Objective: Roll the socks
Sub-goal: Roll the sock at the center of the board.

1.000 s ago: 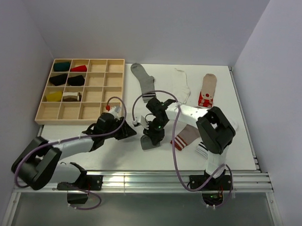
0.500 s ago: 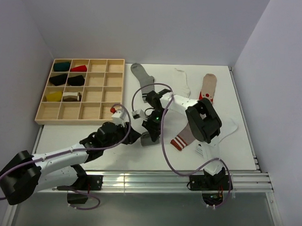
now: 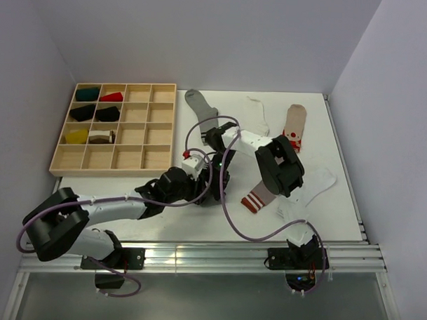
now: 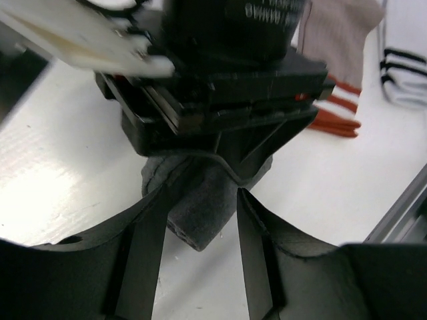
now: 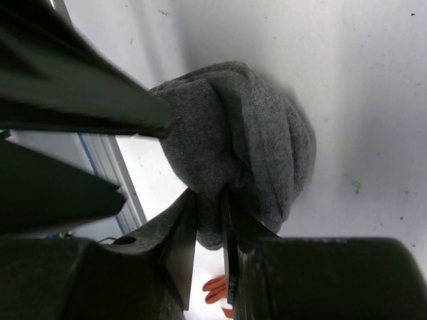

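From above, the left fingers [image 3: 204,190] and the right fingers [image 3: 217,182] meet tip to tip on the white counter [image 3: 128,192], and what lies between them is hidden by the arms. Just right of the right fingers lies the taupe sock with red-white stripes [image 3: 263,192], and further right the white sock with black stripes [image 3: 312,184]. Well beyond both pairs of fingers lie the grey sock with dark cuff stripes [image 3: 201,110] and the plain white sock [image 3: 260,118]. The wooden tray [image 3: 133,157] sits well off to the left of the left fingers. The left wrist view shows the left fingers [image 4: 200,193] standing fairly wide on either side of the dark grey sock [image 4: 200,220], bunched into a roll on the counter. The roll's near end reaches in between the tips, and the right arm's black head [image 4: 220,100] is directly above it. In the right wrist view the right fingers [image 5: 208,197] are narrow, pinching a fold of the dark grey sock [image 5: 260,140]. One left finger touches the roll's left side, and the other stops short of it.
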`<control>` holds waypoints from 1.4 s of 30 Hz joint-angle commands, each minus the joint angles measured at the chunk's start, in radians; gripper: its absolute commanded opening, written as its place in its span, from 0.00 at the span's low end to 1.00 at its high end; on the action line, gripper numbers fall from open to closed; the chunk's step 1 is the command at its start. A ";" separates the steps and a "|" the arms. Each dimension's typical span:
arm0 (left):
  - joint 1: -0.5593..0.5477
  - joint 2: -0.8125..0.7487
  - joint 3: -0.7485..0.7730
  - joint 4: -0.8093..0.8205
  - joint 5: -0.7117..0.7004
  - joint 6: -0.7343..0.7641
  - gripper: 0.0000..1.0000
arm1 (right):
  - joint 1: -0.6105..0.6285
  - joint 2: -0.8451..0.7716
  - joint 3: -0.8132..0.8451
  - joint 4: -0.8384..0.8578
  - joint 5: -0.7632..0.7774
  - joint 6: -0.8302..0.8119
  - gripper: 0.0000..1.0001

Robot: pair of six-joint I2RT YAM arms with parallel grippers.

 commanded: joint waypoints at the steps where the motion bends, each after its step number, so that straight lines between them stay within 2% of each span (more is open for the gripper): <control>1: -0.009 0.038 0.033 0.054 0.050 0.050 0.51 | -0.016 0.037 0.056 -0.055 -0.020 -0.030 0.26; 9: -0.009 0.112 0.034 0.105 0.108 0.046 0.52 | -0.034 0.069 0.084 -0.076 -0.033 -0.032 0.26; 18: -0.009 0.185 0.043 0.119 0.092 0.006 0.50 | -0.040 0.086 0.084 -0.073 -0.033 -0.020 0.27; 24: -0.006 0.248 0.042 0.142 0.093 -0.046 0.38 | -0.045 0.079 0.064 -0.053 -0.033 -0.003 0.31; 27: -0.001 0.262 0.039 0.145 0.101 -0.074 0.20 | -0.046 0.065 0.043 -0.024 -0.030 0.014 0.34; 30: 0.013 0.265 0.039 0.130 0.138 -0.100 0.09 | -0.055 0.024 0.004 0.029 -0.040 0.036 0.39; 33: 0.049 0.265 0.034 0.102 0.210 -0.112 0.05 | -0.074 -0.041 -0.048 0.109 -0.040 0.080 0.49; 34: 0.072 0.265 0.037 0.094 0.223 -0.114 0.00 | -0.082 -0.055 -0.055 0.123 -0.043 0.088 0.51; 42: 0.131 0.282 0.068 0.025 0.334 -0.120 0.00 | -0.155 -0.165 -0.117 0.230 -0.073 0.171 0.54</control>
